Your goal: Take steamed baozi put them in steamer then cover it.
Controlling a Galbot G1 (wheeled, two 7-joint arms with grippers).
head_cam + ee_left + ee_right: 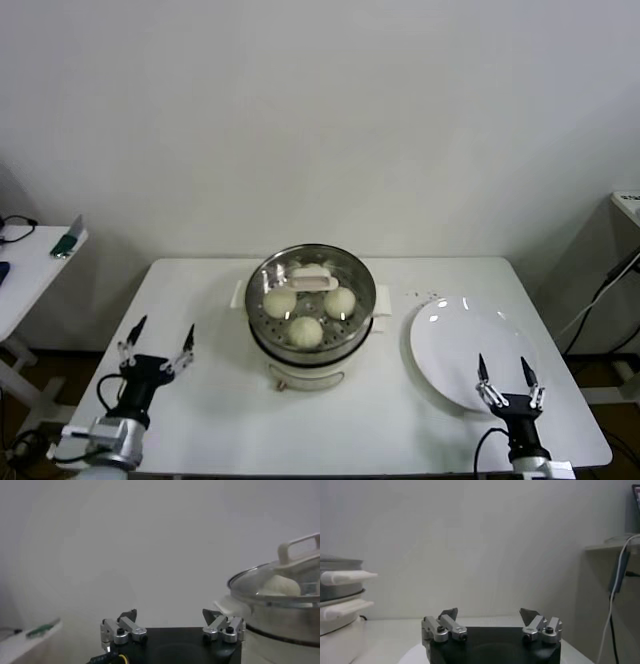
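The white table (210,420) carries the steamer (311,345) at its centre, with the cover (312,283) seated on top and the steamed baozi (305,331) visible through the glass inside the basket. At three o'clock from the steamer lies a bare white plate (455,340). The left gripper (157,345) hovers at eight o'clock, fingers spread, holding nothing. The right gripper (508,376) hangs over the plate's near edge at four o'clock, likewise spread and unladen.

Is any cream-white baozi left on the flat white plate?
No, the flat white plate is bare; four baozi show under the clear glass lid on the steamer.
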